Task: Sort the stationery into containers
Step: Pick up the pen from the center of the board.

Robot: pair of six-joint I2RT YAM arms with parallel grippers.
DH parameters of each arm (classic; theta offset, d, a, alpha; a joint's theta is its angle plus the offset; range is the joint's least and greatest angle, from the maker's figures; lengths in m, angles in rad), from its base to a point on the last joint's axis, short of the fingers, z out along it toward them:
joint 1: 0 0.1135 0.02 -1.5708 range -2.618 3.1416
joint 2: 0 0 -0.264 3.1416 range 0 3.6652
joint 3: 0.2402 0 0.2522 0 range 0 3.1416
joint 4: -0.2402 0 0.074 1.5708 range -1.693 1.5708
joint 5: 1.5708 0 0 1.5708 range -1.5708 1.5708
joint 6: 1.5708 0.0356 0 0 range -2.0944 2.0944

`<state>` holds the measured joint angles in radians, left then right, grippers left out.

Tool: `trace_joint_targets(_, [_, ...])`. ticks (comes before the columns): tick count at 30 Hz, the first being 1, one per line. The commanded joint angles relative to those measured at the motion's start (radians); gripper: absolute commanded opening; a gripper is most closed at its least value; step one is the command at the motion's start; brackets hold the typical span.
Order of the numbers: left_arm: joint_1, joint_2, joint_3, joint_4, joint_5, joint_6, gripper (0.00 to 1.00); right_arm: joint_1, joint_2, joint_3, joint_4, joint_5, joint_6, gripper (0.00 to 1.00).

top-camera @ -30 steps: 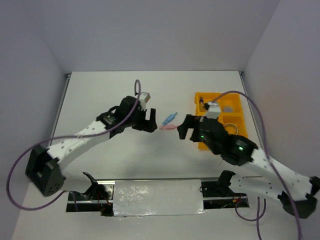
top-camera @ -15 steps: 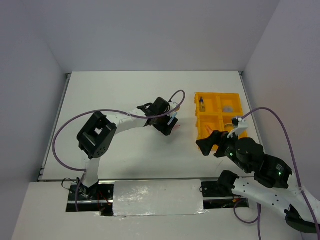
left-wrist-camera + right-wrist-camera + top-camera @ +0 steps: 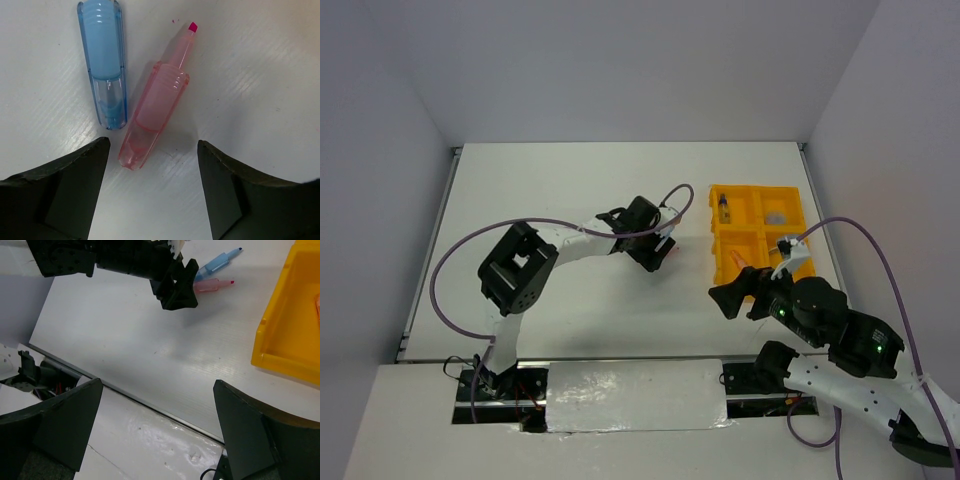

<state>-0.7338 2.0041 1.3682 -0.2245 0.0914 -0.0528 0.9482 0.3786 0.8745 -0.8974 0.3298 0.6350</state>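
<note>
Moved since a second ago: both arms. The left arm is now folding back on itself, elbow raised, wrist reaching toward the left side of the tray. The right arm is sitting back at the tray's near-left corner. Over the last half second both grippers are drifting slightly.

1. Left gripper (image 3: 152,144): jaws standing apart, nothing clasped. It is pointing steeply down at the table left of the yellow-orange tray (image 3: 760,188). It is straddling the blunt tail of the pink piece (image 3: 157,102), one finger on each side and both clear of it. This looks like lining up for a pinch across the narrow body.

2. Pink piece: lying flat on the table left of the tray, coloured tip pointing toward it, not yet sorted.

3. Blue piece (image 3: 106,65): lying flat just beside the pink one on the side toward the back wall, outside the jaws (the two are splaying apart toward their tips).

4. Right gripper (image 3: 157,385): fingers spread wide and empty. It is hovering off the tray's near-left corner and facing the left arm's work, probably keeping out of the way.

5. Tray contents: a small bottle (image 3: 723,208) is resting in the far-left compartment and an orange piece (image 3: 740,258) in the near-left one.
</note>
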Motion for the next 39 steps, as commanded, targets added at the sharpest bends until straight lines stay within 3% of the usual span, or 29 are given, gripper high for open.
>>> trace_joint_targets(1, [-0.004, 0.027, 0.013, 0.028, 0.024, 0.008, 0.81, -0.003, -0.001, -0.003, 0.051, -0.009, -0.014, 1.0])
trace_joint_targets(5, [-0.026, -0.014, -0.061, 0.086, -0.025, -0.004, 0.76, -0.003, 0.008, -0.003, 0.064, -0.014, -0.015, 1.0])
trace_joint_targets(7, [-0.029, -0.01, -0.075, 0.086, -0.033, -0.015, 0.68, -0.003, 0.017, 0.007, 0.068, -0.017, -0.017, 1.0])
trace_joint_targets(10, [-0.044, 0.004, -0.083, 0.076, -0.058, -0.025, 0.52, -0.003, 0.034, 0.015, 0.075, -0.023, -0.02, 1.0])
trace_joint_targets(13, [-0.073, 0.013, -0.096, 0.076, -0.085, -0.038, 0.43, -0.003, 0.045, 0.021, 0.081, -0.021, -0.023, 1.0])
trace_joint_targets(15, [-0.094, 0.015, -0.109, 0.08, -0.087, -0.047, 0.28, -0.003, 0.046, 0.021, 0.086, -0.02, -0.024, 1.0])
trace_joint_targets(17, [-0.114, 0.01, -0.121, 0.086, -0.087, -0.056, 0.24, -0.003, 0.048, 0.018, 0.087, -0.017, -0.023, 1.0])
trace_joint_targets(21, [-0.217, -0.031, -0.152, 0.094, -0.162, -0.088, 0.0, -0.003, 0.037, 0.009, 0.075, 0.027, -0.003, 1.0])
trace_joint_targets(26, [-0.314, -0.152, -0.216, 0.143, -0.2, -0.172, 0.0, -0.003, -0.078, -0.006, 0.034, 0.207, 0.09, 1.0])
trace_joint_targets(31, [-0.346, -0.301, -0.291, 0.215, -0.309, -0.32, 0.0, -0.005, -0.158, -0.026, 0.049, 0.238, 0.132, 1.0])
trace_joint_targets(39, [-0.437, -0.593, -0.547, 0.58, -0.367, -0.401, 0.0, -0.003, -0.078, -0.169, 0.331, 0.177, 0.135, 1.0])
